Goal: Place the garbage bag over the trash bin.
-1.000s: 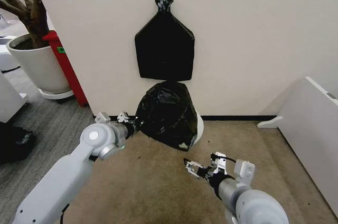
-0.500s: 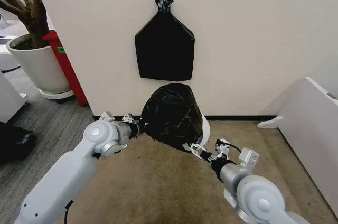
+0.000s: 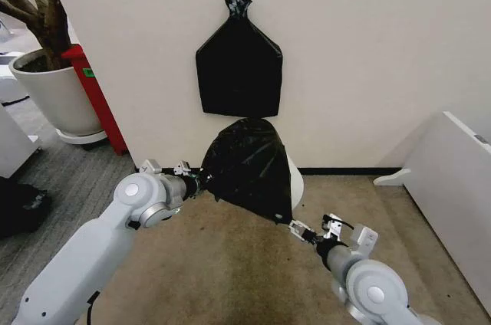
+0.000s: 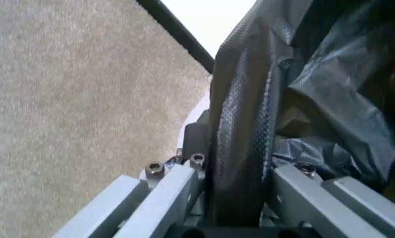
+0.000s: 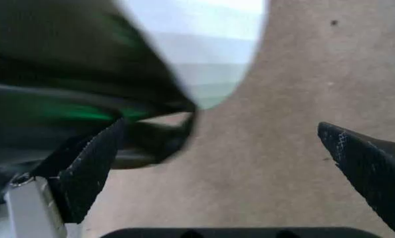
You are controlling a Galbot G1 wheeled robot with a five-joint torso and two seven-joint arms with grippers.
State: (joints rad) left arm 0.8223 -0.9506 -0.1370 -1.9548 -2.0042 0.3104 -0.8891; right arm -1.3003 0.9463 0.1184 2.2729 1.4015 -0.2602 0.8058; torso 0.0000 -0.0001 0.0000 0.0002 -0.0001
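Left claw (image 3: pixel 201 181) is clamped on the garbage bag (image 3: pixel 249 168) draped over the trash bin (image 3: pixel 295 185); right claw (image 3: pixel 294 227), fingers apart, sits at the bag's lower corner

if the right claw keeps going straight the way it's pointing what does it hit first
Most likely the garbage bag: the right claw, open, points at its lower corner, with the trash bin just behind. Depth is hard to judge.

Looks like an office corner or hallway — plain white wall (image 3: pixel 368 57) with a dark baseboard (image 3: pixel 345 171), tan carpet (image 3: pixel 222 264) meeting grey carpet tiles (image 3: pixel 61 179), a big potted tree (image 3: pixel 46 72) in a white planter — pretty standard workplace stuff.
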